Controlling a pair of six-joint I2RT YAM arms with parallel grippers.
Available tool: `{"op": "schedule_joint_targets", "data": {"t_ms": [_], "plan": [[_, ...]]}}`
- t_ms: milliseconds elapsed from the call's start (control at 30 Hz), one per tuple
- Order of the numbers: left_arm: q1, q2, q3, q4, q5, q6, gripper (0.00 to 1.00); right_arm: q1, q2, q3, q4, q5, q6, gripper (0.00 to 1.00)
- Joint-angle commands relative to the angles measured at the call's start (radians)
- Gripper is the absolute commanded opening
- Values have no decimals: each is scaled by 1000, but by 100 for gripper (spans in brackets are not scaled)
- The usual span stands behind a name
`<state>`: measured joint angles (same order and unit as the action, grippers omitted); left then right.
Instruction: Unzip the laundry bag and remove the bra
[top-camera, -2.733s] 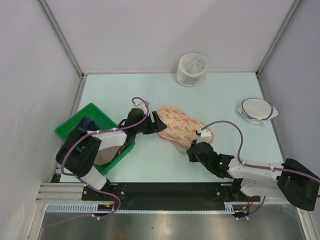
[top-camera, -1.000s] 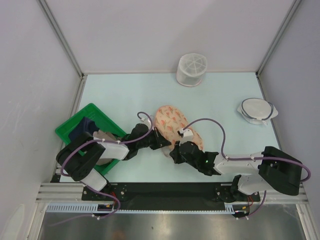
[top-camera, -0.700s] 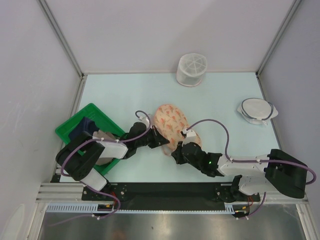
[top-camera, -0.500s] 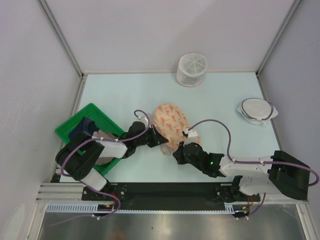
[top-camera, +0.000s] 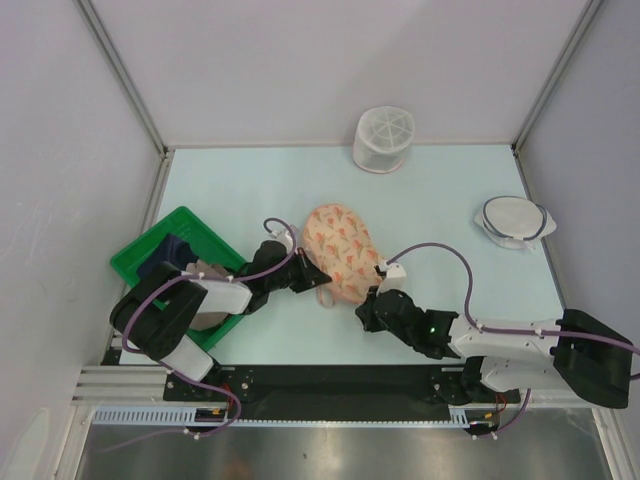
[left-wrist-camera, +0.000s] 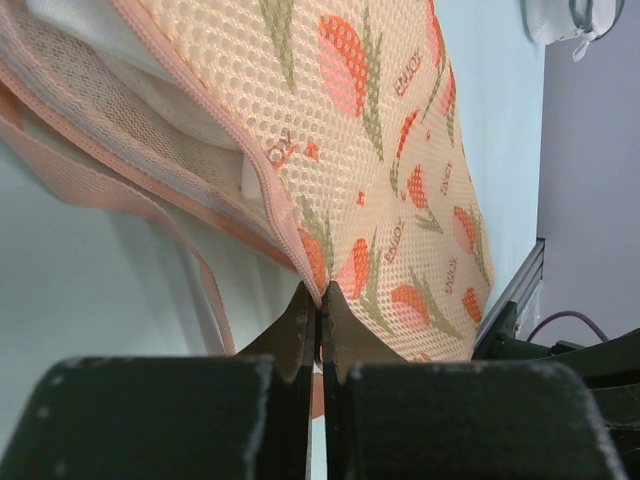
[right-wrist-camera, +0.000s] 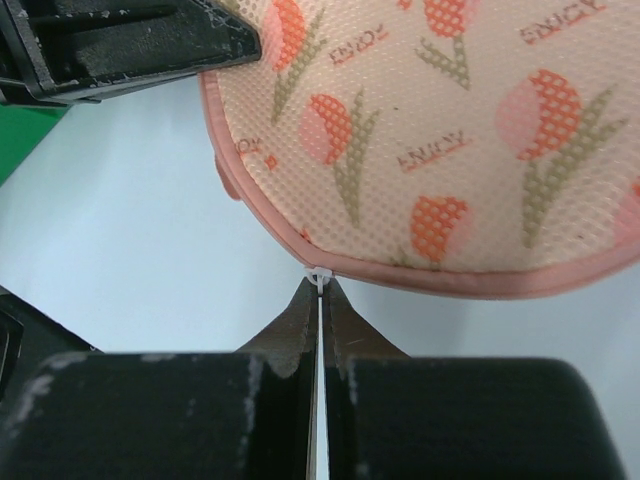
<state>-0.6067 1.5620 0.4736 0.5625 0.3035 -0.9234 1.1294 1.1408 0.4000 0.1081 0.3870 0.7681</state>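
The laundry bag (top-camera: 340, 245) lies mid-table, peach with orange-red print and pink edging. My left gripper (top-camera: 317, 282) is shut on its pink zip edge at the near left; the left wrist view shows the jaws (left-wrist-camera: 320, 298) pinching that edge. The seam gapes beside it, and whitish cloth (left-wrist-camera: 160, 95), possibly the bra, shows inside behind mesh. At the bag's near right edge my right gripper (top-camera: 366, 304) is shut on the small white zip pull (right-wrist-camera: 320, 276), its tips (right-wrist-camera: 320, 287) just under the pink edging.
A green tray (top-camera: 135, 262) with dark and tan cloths sits at the left, under the left arm. A white mesh cylinder (top-camera: 383, 138) stands at the back. At the right edge lies a flat white mesh disc (top-camera: 513, 222).
The right gripper has slid a little left and nearer along the bag's edge with the pull. The bag has bunched into a rounder shape. The left gripper has moved nearer and shut.
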Motion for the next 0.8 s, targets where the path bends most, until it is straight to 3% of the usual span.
{"op": "schedule_joint_targets", "data": {"t_ms": [0, 167, 400, 633, 733, 767], "plan": [[27, -10, 31, -7, -23, 52, 0, 3, -44, -6, -53, 67, 11, 0], [33, 3, 57, -39, -24, 95, 0, 3, -67, -1, -85, 90, 4, 0], [31, 82, 215, -168, -3, 201, 0, 15, -58, 28, -102, 89, -15, 0], [30, 156, 309, -196, 51, 238, 0, 35, 10, 51, -30, 49, -15, 0], [27, 156, 315, -208, 51, 251, 20, 38, 62, 71, 18, 27, -23, 0], [28, 139, 313, -214, 45, 256, 33, 36, 76, 77, 30, 21, -27, 0]]}}
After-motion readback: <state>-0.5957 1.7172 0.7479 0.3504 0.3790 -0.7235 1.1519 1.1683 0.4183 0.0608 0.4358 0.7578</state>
